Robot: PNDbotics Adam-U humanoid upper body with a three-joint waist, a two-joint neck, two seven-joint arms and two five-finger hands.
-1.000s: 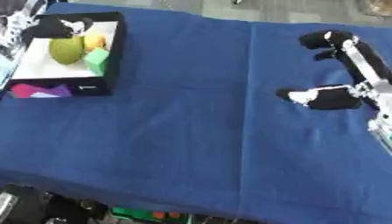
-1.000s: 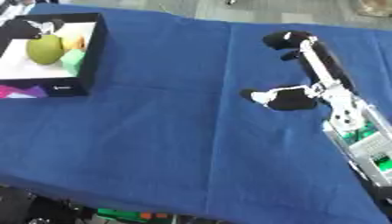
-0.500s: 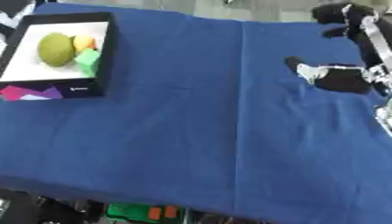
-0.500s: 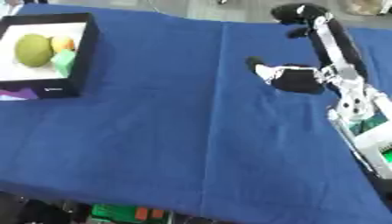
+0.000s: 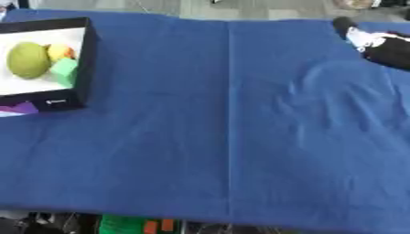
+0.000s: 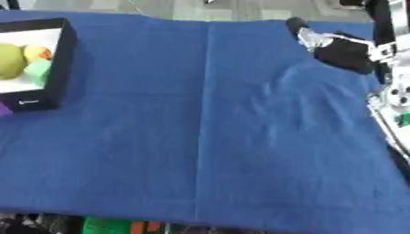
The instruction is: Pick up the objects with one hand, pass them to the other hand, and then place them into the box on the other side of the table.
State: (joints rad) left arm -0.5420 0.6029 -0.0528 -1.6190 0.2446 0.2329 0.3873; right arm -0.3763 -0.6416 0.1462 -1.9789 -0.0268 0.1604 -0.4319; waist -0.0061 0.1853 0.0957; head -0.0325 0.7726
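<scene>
While the right robot hand (image 6: 340, 48) hovers open at the far-right edge, the box (image 5: 86, 59) hugs the left

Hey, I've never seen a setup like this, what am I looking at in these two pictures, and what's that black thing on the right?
Both pictures come from the two eyes of a camera in a humanoid robot's head, looking down at its work table, so they show nearly the same scene at the same moment. The table is covered with a blue cloth. At the left edge sits a black box with a white inside. In it lie a large green rounded object, a smaller yellow-orange one and a green block. Something purple shows just below the box.

The black and silver shape at the upper right is the robot's right hand on its arm. It seems to hold nothing, and its fingers are open. The left hand is out of view.
</scene>
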